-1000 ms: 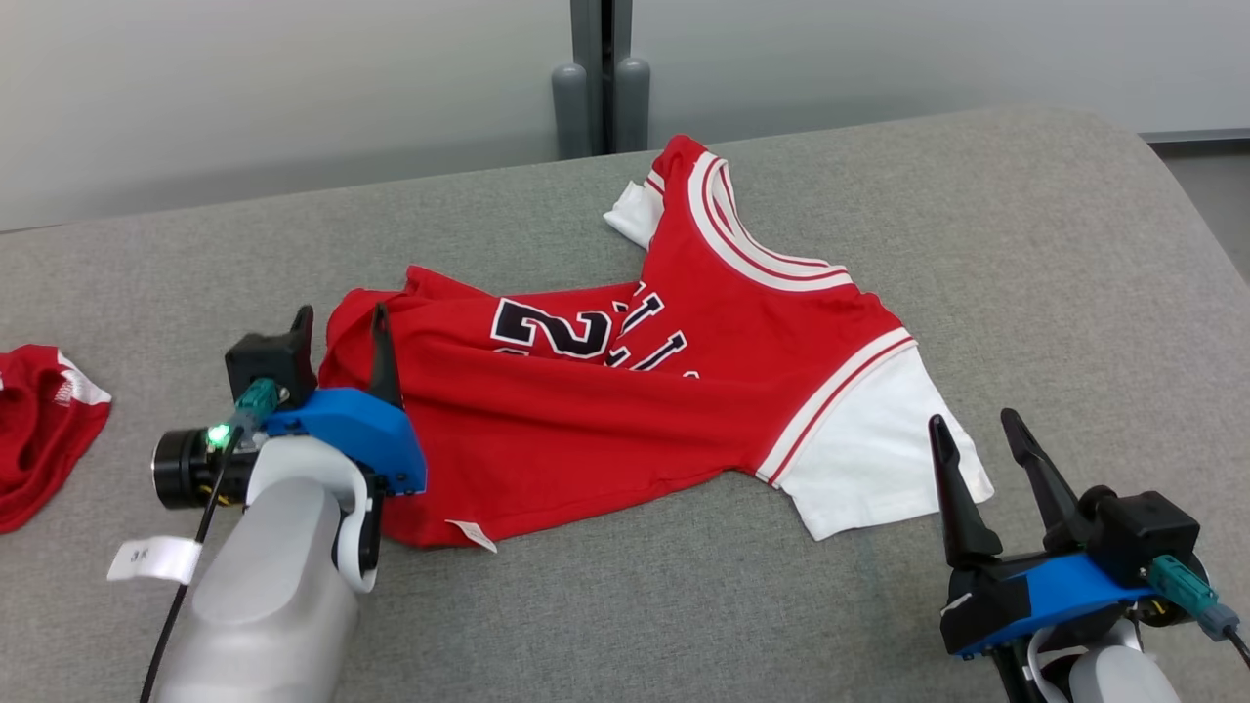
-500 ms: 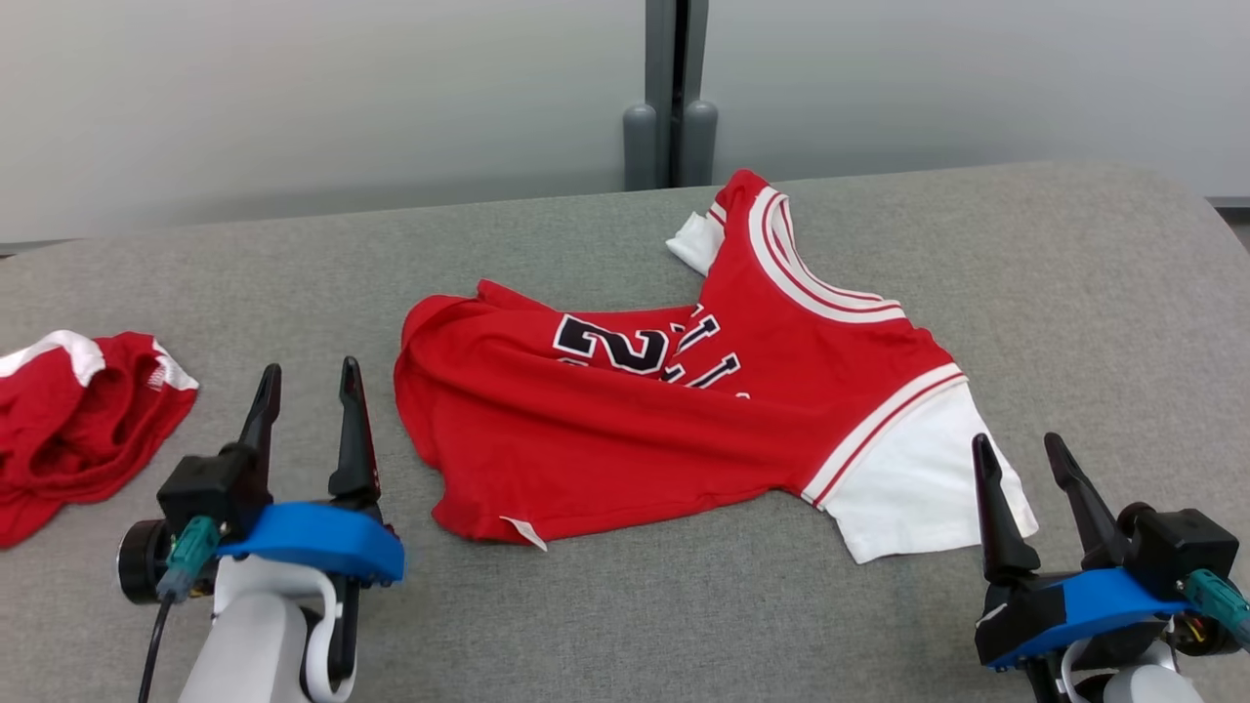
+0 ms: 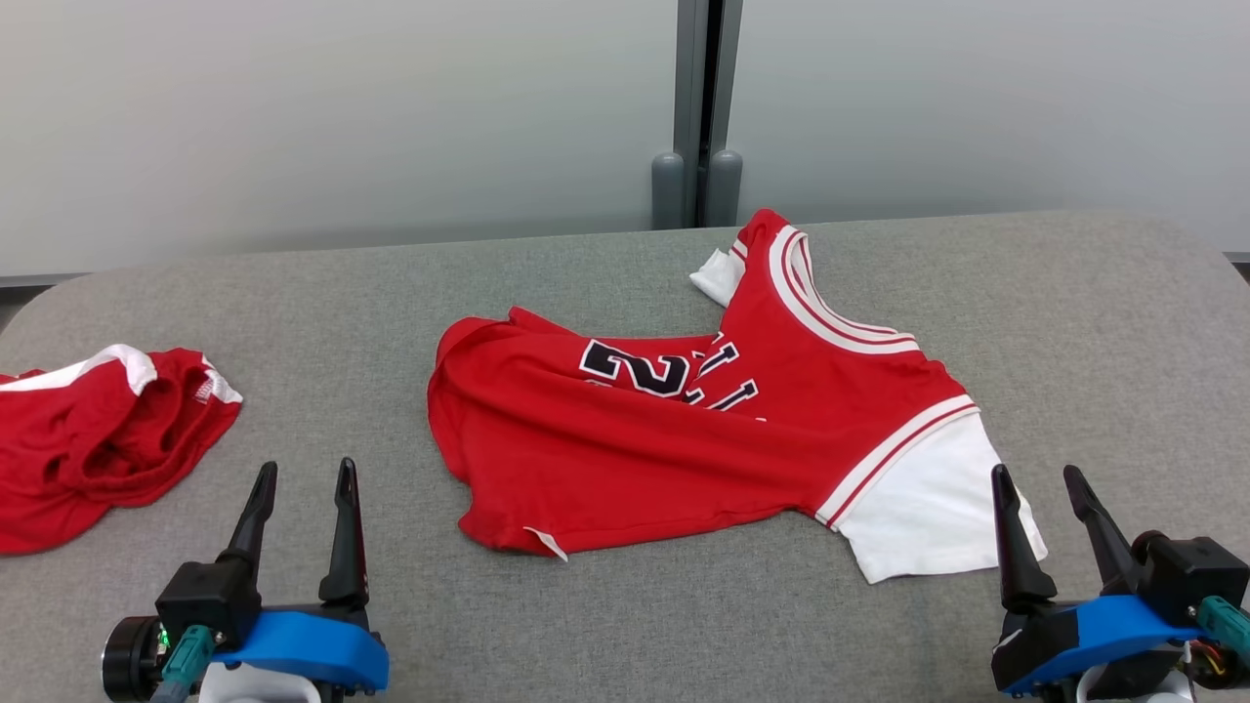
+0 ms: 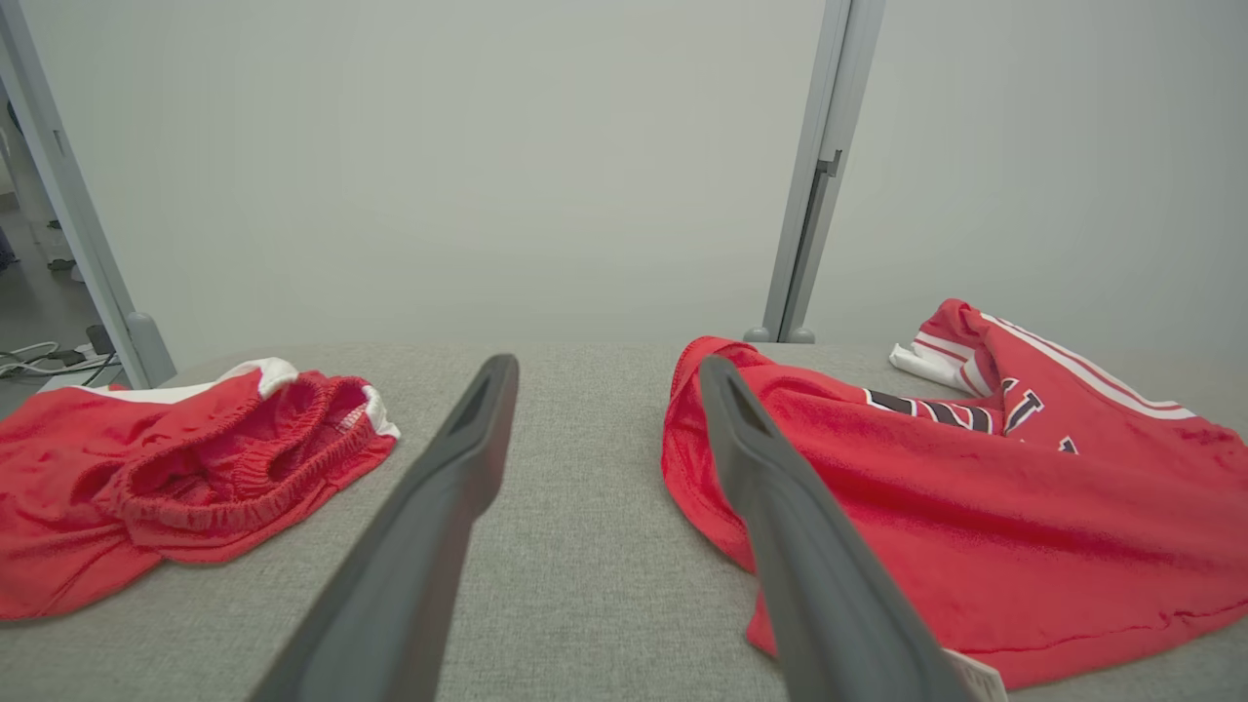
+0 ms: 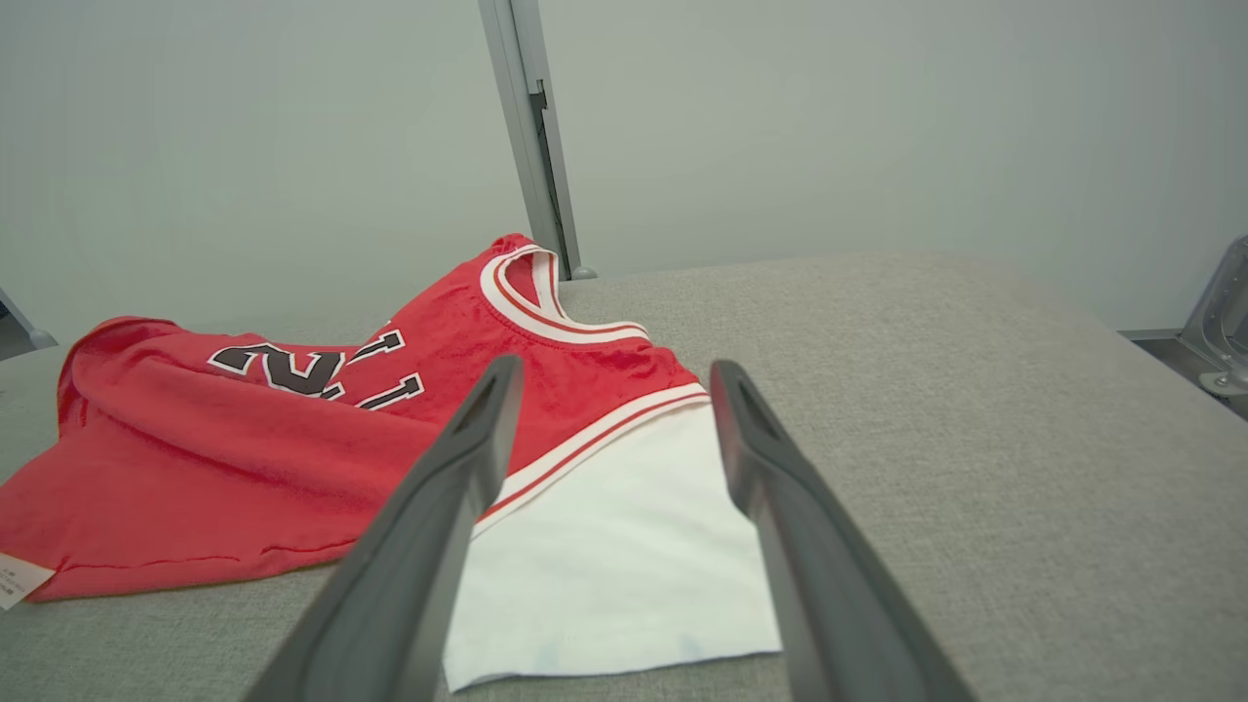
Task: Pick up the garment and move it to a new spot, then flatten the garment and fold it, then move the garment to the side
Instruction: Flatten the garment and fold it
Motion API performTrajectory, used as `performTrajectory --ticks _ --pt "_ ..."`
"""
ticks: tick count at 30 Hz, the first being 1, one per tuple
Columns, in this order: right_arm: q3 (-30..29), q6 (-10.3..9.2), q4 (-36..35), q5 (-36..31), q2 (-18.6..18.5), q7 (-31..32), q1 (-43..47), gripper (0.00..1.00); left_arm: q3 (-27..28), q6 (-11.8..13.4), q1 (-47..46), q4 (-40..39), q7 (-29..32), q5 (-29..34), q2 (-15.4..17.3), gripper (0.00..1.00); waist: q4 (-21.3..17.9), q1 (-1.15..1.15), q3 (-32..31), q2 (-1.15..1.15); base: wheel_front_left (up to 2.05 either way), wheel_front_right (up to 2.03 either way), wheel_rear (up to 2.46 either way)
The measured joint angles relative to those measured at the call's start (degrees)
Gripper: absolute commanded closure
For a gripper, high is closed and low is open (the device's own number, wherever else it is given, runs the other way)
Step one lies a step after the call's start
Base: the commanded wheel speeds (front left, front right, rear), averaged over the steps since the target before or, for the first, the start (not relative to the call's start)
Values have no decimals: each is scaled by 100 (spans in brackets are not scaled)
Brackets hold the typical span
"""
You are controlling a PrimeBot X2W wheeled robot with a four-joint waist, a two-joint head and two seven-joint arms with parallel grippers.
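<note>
Lying rumpled: red jersey point(image 3: 684, 459), "2" legible, hem tag point(image 3: 545, 544) unreadable; left gripper point(image 3: 305, 467), right gripper point(image 3: 1034, 471) apart, empty.

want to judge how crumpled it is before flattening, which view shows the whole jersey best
The head view: the jersey lies whole, collar to hem, folded over its number. The left wrist view shows its hem end, cut at the right edge. The right wrist view shows its collar and white sleeve, the sleeve partly behind the fingers.
</note>
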Motion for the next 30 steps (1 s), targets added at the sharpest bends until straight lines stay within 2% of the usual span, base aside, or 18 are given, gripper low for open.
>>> performTrajectory --ticks 14,30 --pt "-155 0 14 -52 0 -14 202 0 27 -113 463 5 0 41 -21 0 -95 0 -252 0 0 0 0" --pt "-148 0 15 -40 0 -22 196 0 26 -163 484 -10 0 58 -75 0 -109 0 -181 0 0 0 0"
